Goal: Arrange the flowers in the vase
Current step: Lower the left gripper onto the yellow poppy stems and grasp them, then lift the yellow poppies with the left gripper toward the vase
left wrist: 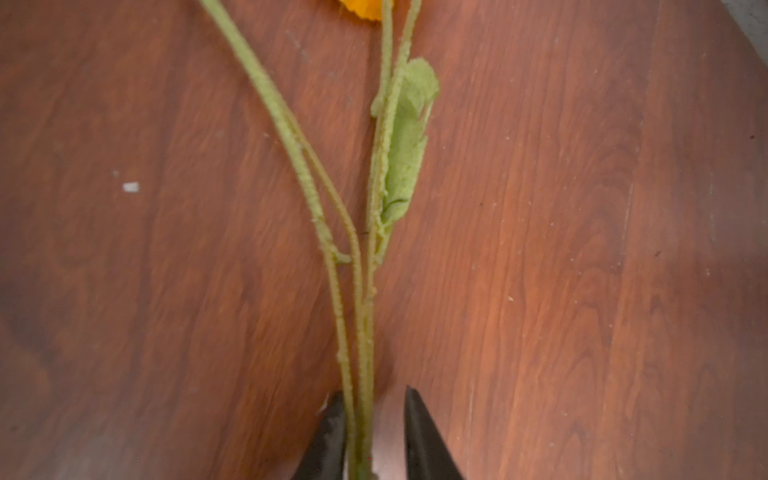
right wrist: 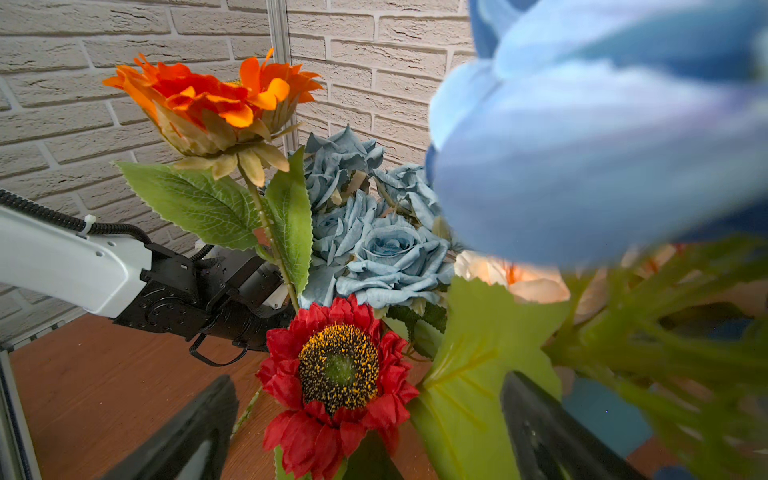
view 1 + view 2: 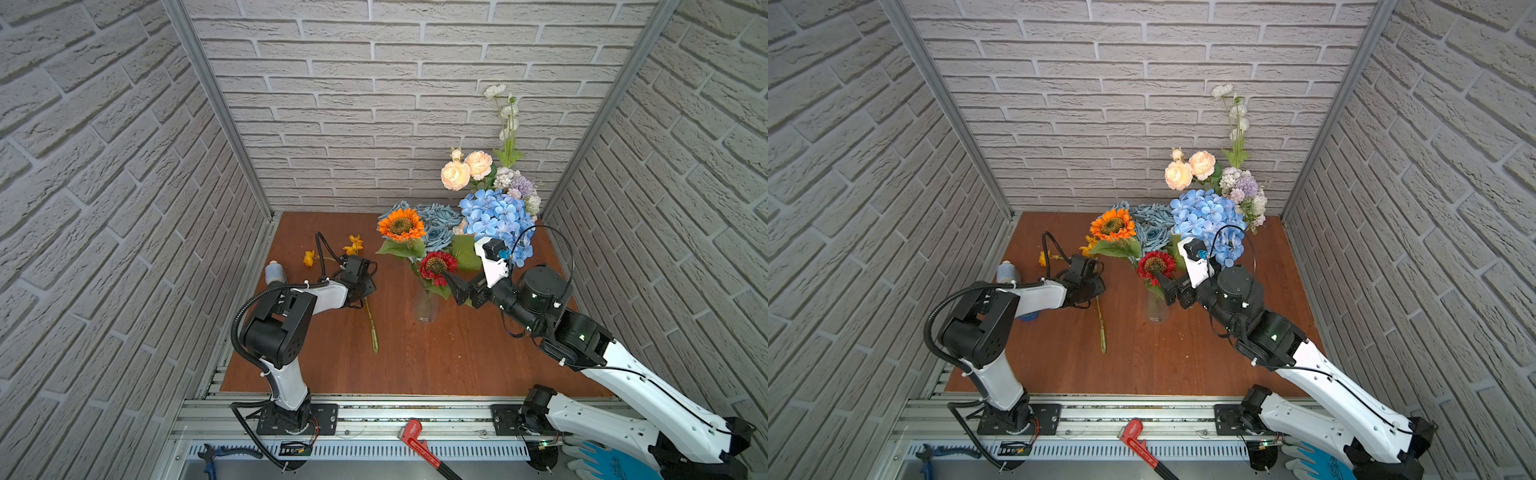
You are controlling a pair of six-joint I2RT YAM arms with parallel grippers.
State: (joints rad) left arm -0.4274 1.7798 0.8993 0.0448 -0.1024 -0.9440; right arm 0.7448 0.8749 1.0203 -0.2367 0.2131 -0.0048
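Left gripper (image 1: pixel 374 390) straddles the yellow flower's stem (image 1: pixel 365 332) — jaws narrow, not yet pinching. Right gripper (image 2: pixel 368 378) spread wide — red sunflower (image 2: pixel 336 365) just ahead.

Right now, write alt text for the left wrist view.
A fuzzy green flower stem lies on the brown wooden table, running between the two black fingertips of the left gripper, which stand slightly apart. It forks toward a pale leaf and an orange petal at the frame's edge.
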